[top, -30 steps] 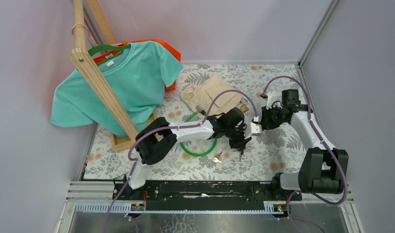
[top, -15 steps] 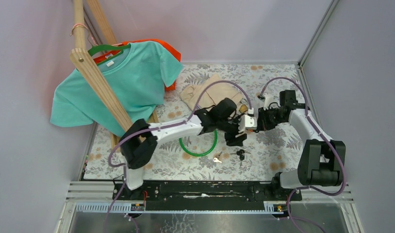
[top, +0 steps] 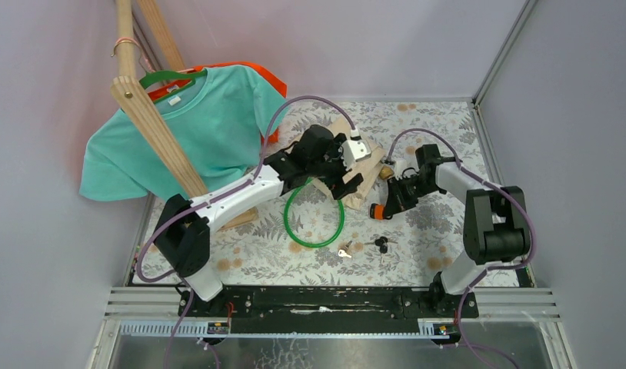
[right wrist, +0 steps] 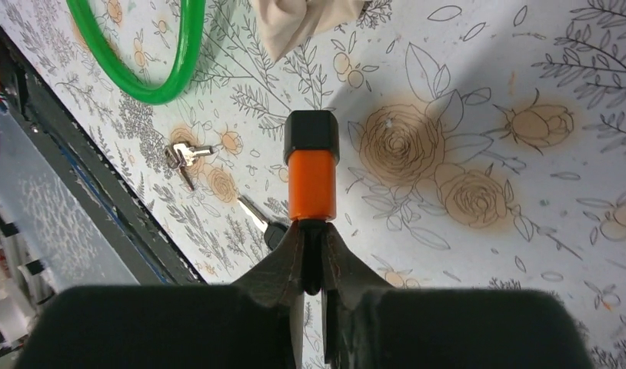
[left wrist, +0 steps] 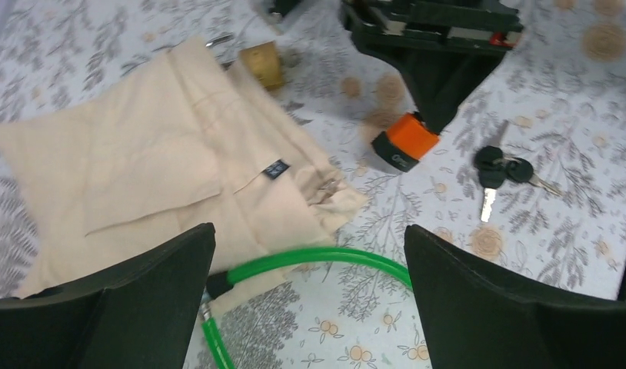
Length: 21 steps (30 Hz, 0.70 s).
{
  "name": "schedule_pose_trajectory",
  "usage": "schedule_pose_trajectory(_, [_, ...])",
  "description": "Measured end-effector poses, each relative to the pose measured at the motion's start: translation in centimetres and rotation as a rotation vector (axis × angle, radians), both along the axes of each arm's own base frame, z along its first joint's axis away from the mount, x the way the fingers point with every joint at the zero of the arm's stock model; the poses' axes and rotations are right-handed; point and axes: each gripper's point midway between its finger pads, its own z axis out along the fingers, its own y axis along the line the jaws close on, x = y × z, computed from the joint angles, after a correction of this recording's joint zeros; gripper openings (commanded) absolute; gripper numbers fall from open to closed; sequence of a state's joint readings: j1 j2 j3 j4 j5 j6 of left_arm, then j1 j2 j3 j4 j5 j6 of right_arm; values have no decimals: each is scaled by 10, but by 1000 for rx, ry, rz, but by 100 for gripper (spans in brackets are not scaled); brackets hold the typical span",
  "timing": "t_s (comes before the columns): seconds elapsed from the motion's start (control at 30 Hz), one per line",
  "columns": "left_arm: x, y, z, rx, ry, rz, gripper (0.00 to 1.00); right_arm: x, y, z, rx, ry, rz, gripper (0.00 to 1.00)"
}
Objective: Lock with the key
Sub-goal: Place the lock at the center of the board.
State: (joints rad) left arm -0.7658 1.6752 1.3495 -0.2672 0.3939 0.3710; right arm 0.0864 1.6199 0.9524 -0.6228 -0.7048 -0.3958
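An orange lock cylinder (right wrist: 311,184) with a black end lies on the floral table, straight ahead of my right gripper (right wrist: 311,231). That gripper is shut on the key, whose thin black head sits between the tips at the lock's near end. From above, the lock (top: 377,210) and right gripper (top: 388,203) are right of centre. A green cable loop (top: 316,244) lies to their left. My left gripper (top: 348,177) hangs open above the cable (left wrist: 317,257), with nothing between its jaws. The lock (left wrist: 406,144) shows beyond it.
Black-headed spare keys (top: 381,244) and a silver key (top: 344,250) lie near the front. A folded beige cloth (top: 371,157) and a small tan block (top: 386,171) are behind. A teal shirt (top: 187,131) hangs on a wooden rack at the left.
My left gripper opened, left the black-headed keys on the table, and swung back and left over the cloth. The right gripper moved down and left with the lock to the table.
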Motion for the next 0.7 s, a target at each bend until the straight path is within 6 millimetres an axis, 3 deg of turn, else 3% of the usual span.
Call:
schedule_pose_trajectory(0.2, [20,22,15,-8,-12,172,100,2,3,-17,12,76,17,34])
schedule_pose_trajectory(0.43, [26,33,31,-33,-32,226,100,2,-1,-20,-19,78,25,67])
schedule_pose_trajectory(0.6, [29,37,30,-20,-35,247,100,12,-10,-20,-83,38,7,75])
schedule_pose_trajectory(0.7, [28,40,27,-4,-30,257,100,29,-15,-11,-118,-33,-21,78])
